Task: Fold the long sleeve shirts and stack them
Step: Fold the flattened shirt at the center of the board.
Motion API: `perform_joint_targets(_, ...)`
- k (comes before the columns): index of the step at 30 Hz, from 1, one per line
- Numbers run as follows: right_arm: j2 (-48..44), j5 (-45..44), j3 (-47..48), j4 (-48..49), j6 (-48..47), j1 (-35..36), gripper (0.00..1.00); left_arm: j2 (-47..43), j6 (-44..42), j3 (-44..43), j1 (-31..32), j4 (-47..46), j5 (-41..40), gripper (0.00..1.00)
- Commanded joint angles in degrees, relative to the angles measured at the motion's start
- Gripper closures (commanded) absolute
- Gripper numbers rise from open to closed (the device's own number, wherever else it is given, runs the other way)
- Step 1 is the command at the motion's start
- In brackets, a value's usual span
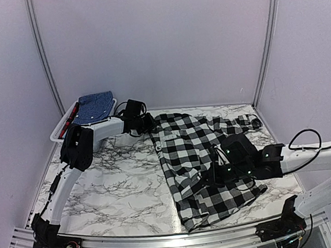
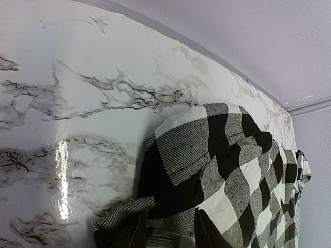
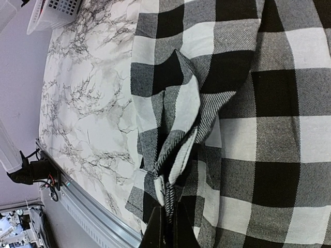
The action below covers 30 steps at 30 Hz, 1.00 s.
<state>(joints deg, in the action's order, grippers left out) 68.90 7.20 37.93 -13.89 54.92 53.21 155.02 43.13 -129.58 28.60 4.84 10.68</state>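
The checked shirt point(image 1: 194, 156) lies spread and rumpled on the marble worktop point(image 1: 118, 180), right of centre, with one sleeve trailing toward 2 o'clock and its hem close to the near edge. The right end effector point(image 1: 218, 174) sits over the shirt's 4 o'clock part. From its wrist, the fingers point(image 3: 166, 227) are pressed fully together on a raised ridge of the cloth. The left end effector point(image 1: 148, 124) reaches to the shirt's 11 o'clock corner, where the fabric bunches up. Its fingers are partly open, but I cannot tell whether they hold anything. At 10 o'clock, a blue shirt point(image 1: 94, 106) rests in a white basket point(image 1: 59, 133).
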Motion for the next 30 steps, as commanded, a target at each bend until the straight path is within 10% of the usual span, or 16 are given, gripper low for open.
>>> perform_joint_targets(1,0.14,0.01,-3.54,1.72,2.38,0.76,1.00,-1.39,-1.00,-0.32,-0.30,3.66,0.66,0.67)
perform_joint_targets(6,1.57,-0.54,-7.95,3.32,3.21,0.84,1.00,-3.12,-1.73,-0.52,-0.30,3.58,0.44,0.65)
perform_joint_targets(16,-0.02,-7.91,-1.15,-6.68,0.08,1.88,0.55,-11.88,-5.90,-0.71,-0.30,3.16,1.22,0.55)
perform_joint_targets(30,10.60,-18.86,8.96,-7.47,-0.57,6.86,0.88,-31.86,-4.64,28.49,8.23,1.10,3.10,0.69)
